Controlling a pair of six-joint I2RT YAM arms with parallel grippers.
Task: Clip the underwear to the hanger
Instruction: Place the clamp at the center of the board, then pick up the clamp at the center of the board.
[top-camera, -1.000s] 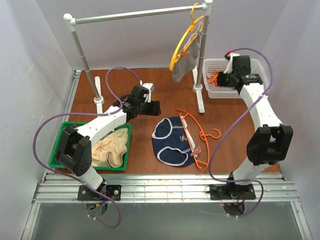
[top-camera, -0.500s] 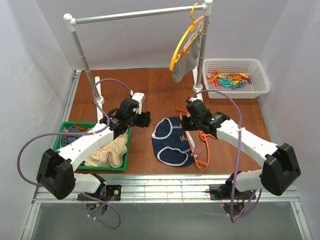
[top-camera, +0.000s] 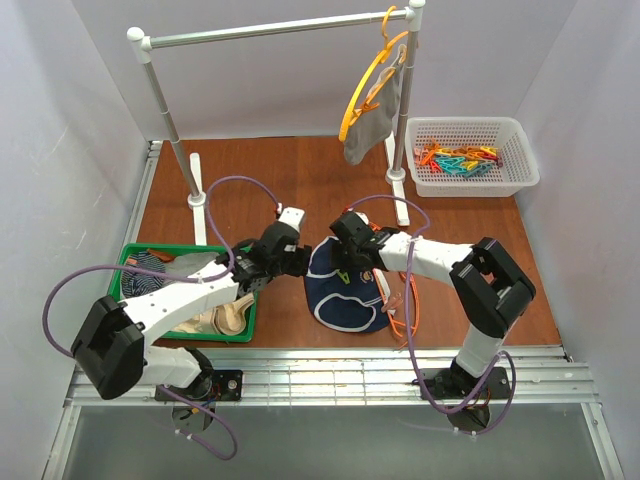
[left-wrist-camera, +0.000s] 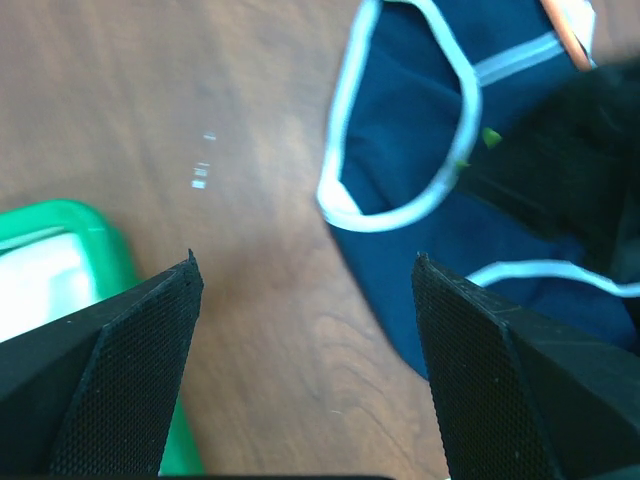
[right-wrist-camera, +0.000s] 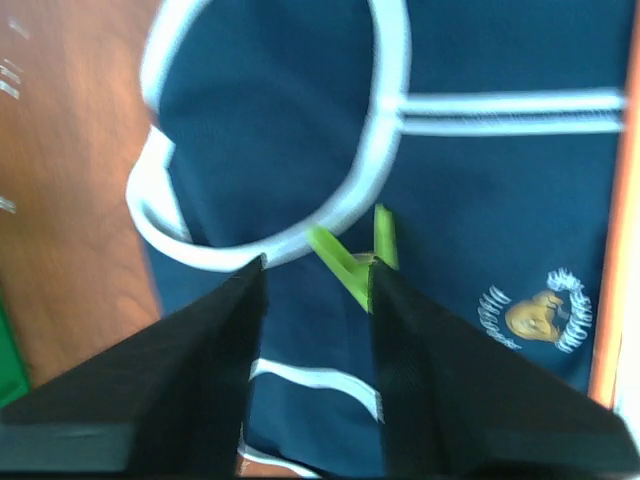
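the right tool (right-wrist-camera: 317, 265) was clenched on a green clip (right-wrist-camera: 352, 262), its splayed end poking out between the fingers. directly under that tool lay the underwear (right-wrist-camera: 480, 190), spread flat on the worktop (left-wrist-camera: 170, 120). the hanger (right-wrist-camera: 612, 240) ran along the fabric just past the tool's right finger.

the left tool (left-wrist-camera: 305, 262) was released, with its fingers wide apart and nothing between them. it hovered over bare worktop, with the garment's piped edge just ahead and to its right and the green tray (left-wrist-camera: 60, 215) by its left finger.

as far as the views showed, a pink clip had also been fetched. it already joined fabric to hanger, so the fastening seemed partly done: the green clip probably had to be opened and closed over both the garment's edge and the hanger.
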